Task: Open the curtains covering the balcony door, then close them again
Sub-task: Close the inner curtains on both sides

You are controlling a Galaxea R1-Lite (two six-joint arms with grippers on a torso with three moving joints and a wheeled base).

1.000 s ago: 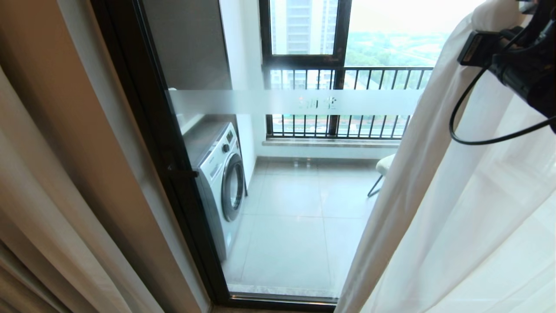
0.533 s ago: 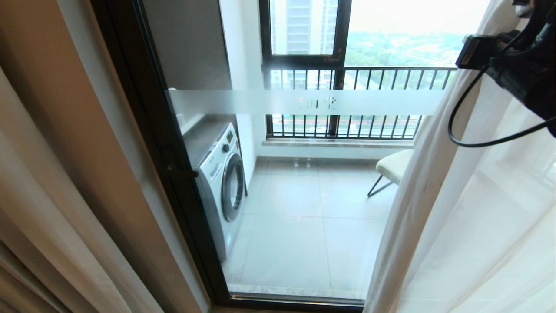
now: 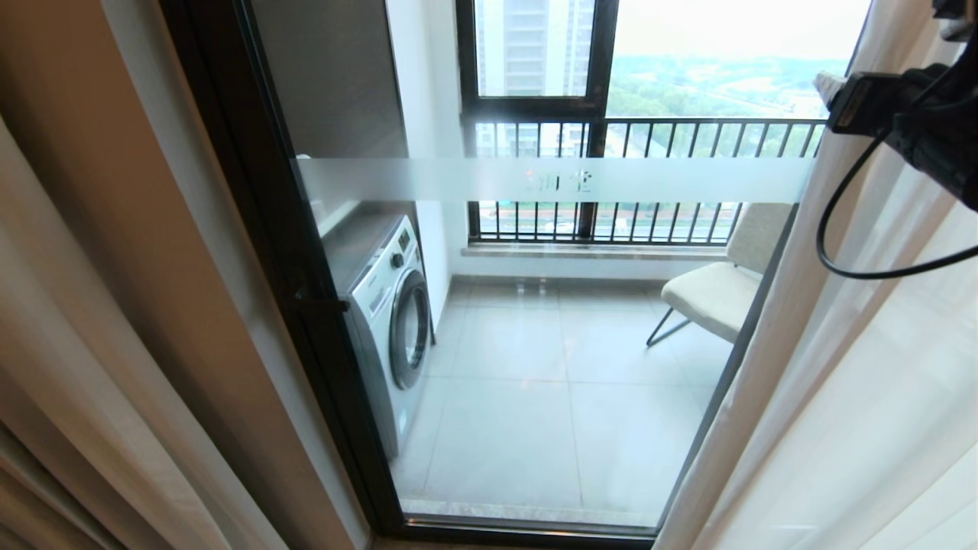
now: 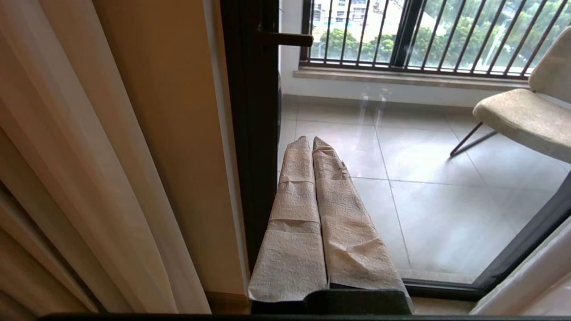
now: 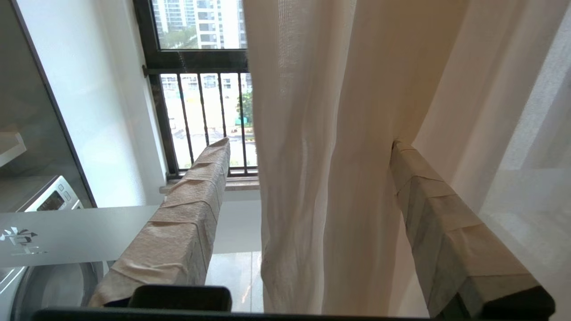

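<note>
The balcony door [image 3: 252, 191] is a black-framed glass pane crossed by a frosted band [image 3: 535, 179]. Beige curtains [image 3: 69, 321] hang bunched at its left side. A white sheer curtain [image 3: 840, 397] hangs at the right, leaving most of the glass uncovered. My right arm is at the top right of the head view. Its gripper [image 5: 310, 143] is open wide, and a fold of the curtain [image 5: 312, 67] hangs loose between the fingers, brushing one finger [image 5: 428, 191]. My left gripper [image 4: 311, 140] is shut on nothing, low by the door frame [image 4: 250, 133].
Behind the glass, a washing machine [image 3: 390, 321] stands on the left of the tiled balcony and a pale chair [image 3: 710, 294] on the right. A black-framed window with a barred railing [image 3: 611, 130] closes the far side. A door handle [image 3: 317, 304] sticks out from the frame.
The right gripper has gone from shut on the sheer curtain to wide open. The curtain's edge and the arm have shifted right, uncovering more glass and the chair. The left arm has not moved.
</note>
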